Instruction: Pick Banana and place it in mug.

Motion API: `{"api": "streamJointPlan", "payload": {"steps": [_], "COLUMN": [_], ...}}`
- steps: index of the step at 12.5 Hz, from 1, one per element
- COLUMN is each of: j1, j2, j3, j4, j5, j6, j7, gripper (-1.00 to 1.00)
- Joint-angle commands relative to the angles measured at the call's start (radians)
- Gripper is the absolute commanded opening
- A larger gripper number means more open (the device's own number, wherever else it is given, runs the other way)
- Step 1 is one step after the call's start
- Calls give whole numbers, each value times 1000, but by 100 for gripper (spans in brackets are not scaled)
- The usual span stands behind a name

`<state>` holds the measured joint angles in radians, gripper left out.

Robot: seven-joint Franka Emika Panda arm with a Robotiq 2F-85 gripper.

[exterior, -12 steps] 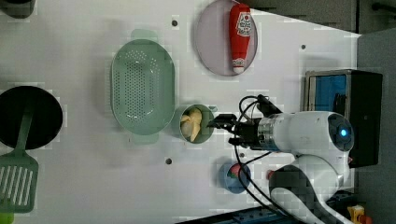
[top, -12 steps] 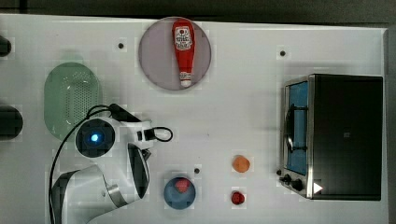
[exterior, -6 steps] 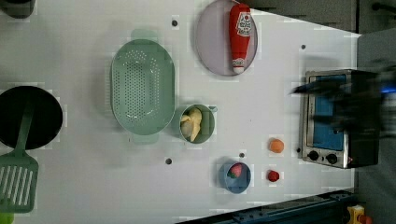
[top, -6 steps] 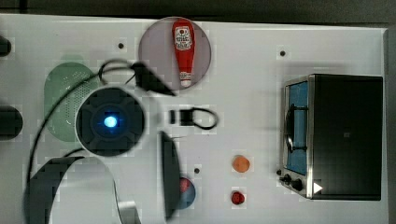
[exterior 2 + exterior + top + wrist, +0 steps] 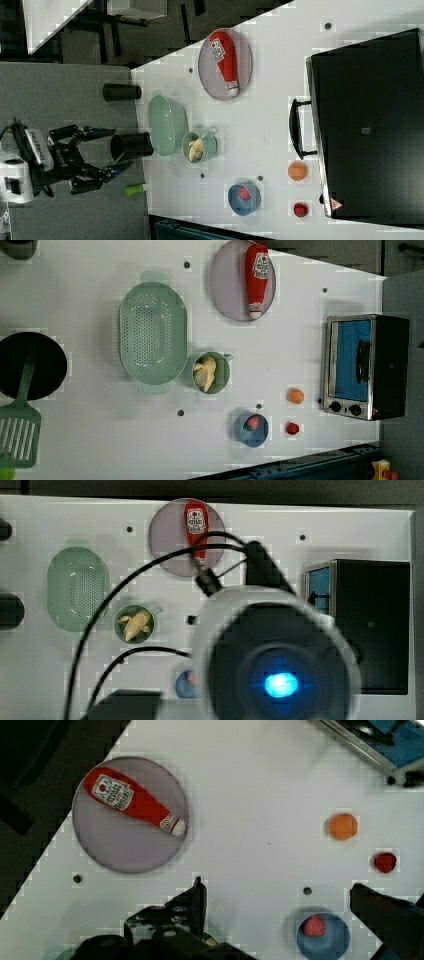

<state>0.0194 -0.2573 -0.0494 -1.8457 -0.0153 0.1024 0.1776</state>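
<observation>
**Observer:** Where's the banana, and what's the hand doing?

**Operator:** I see the banana (image 5: 207, 373) already lying inside the teal mug (image 5: 223, 373), which stands just beside the pale green perforated basket (image 5: 152, 335) on the bench (image 5: 300, 355). In the left view its long axis runs roughly along the mug's width, one end towards the basket. My hand (image 5: 102, 151) is spread wide and pinching nothing; it hangs high above the bench, on the mug's side of the basket.

**Observer:** So which way does the mug lie from the hand?

**Operator:** Down towards the basket, well apart. In the wrist view I pick out the ketchup bottle (image 5: 135, 802) on its grey plate (image 5: 125, 855), though the mug's rim is probably the dim sliver behind the fingers (image 5: 192, 907). I'd judge the placing done, with nothing left to reach for.
</observation>
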Motion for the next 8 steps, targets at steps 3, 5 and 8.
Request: {"api": "streamJointPlan", "payload": {"steps": [3, 5, 8], "j1": [21, 21, 21], "j2": [64, 64, 64], "j3": [-32, -29, -29], "j4": [-16, -17, -21], "j5": [7, 7, 7], "j6": [-1, 0, 0], "j7": [-18, -18, -18], "gripper": [100, 100, 100]}}
